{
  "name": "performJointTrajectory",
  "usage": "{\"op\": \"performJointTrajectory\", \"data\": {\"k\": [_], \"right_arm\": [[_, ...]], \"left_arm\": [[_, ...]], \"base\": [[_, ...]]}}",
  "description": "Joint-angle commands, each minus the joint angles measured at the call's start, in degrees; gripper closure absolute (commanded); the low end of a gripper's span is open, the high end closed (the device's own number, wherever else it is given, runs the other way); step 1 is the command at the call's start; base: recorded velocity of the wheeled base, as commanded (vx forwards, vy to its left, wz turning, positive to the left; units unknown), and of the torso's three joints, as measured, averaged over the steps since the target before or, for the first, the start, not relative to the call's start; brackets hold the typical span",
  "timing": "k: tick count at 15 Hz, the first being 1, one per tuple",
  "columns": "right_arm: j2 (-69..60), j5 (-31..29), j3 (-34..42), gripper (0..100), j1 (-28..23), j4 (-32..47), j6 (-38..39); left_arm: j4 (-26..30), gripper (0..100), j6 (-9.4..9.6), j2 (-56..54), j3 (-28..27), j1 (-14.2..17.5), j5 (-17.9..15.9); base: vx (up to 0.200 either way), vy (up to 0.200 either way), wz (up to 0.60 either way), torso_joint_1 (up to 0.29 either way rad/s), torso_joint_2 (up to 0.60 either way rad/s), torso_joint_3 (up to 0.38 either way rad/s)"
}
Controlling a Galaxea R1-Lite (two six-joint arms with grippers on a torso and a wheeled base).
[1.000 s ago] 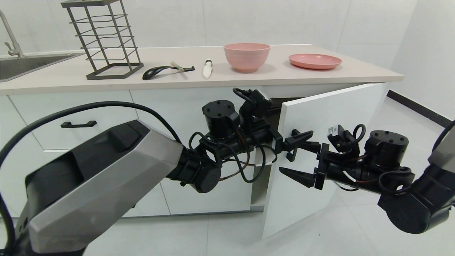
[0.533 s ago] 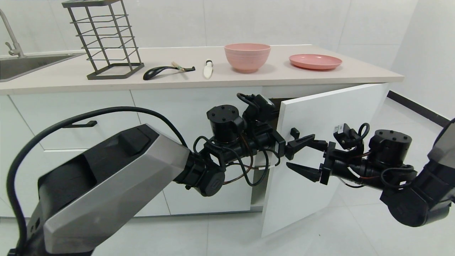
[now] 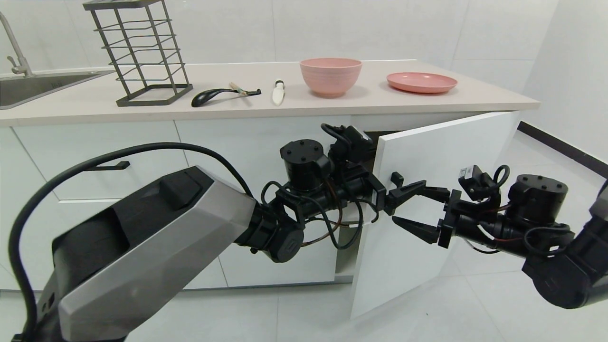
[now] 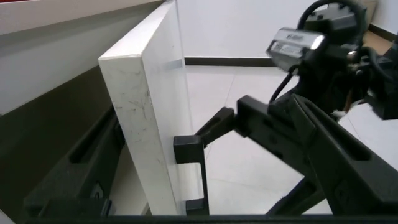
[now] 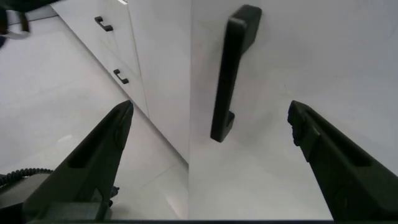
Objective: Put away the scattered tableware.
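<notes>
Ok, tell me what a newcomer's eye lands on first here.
The half-open white cabinet door stands out first, with the left gripper at its free edge and the right gripper open, facing its black handle. Above, a pink bowl and a pink plate sit on the counter.

Head camera high, facing counter (image 3: 285, 107), both wrist cameras close on the open door (image 4: 146, 93) and handle (image 5: 231, 74), shared by all.
</notes>
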Motion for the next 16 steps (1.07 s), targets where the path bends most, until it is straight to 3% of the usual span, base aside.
{"op": "performJointTrajectory", "data": {"k": [1, 7, 10, 16], "right_arm": [[-9.1, -0.2, 7.1, 0, -0.6, -1.2, -0.4], [-27.6, -0.1, 19.4, 0, -3.3, -1.2, -1.2], [-35.6, -0.2, 22.5, 0, -3.6, -1.0, -1.2], [-47.2, -1.2, 22.6, 0, -9.7, -0.9, -1.2]], "left_arm": [[0.0, 0, 0.01, -1.2, 0.2, -0.5, 0.6], [-0.3, 0, 0.80, -1.2, 0.2, -1.0, 2.5], [-0.2, 0, 0.89, -1.2, 0.5, -1.8, 3.5], [0.4, 0, 0.89, -2.0, 4.5, -4.7, 3.5]], "base": [[0.000, 0.000, 0.00, 0.000, 0.00, 0.000], [0.000, 0.000, 0.00, 0.000, 0.00, 0.000], [0.000, 0.000, 0.00, 0.000, 0.00, 0.000], [0.000, 0.000, 0.00, 0.000, 0.00, 0.000]]}}
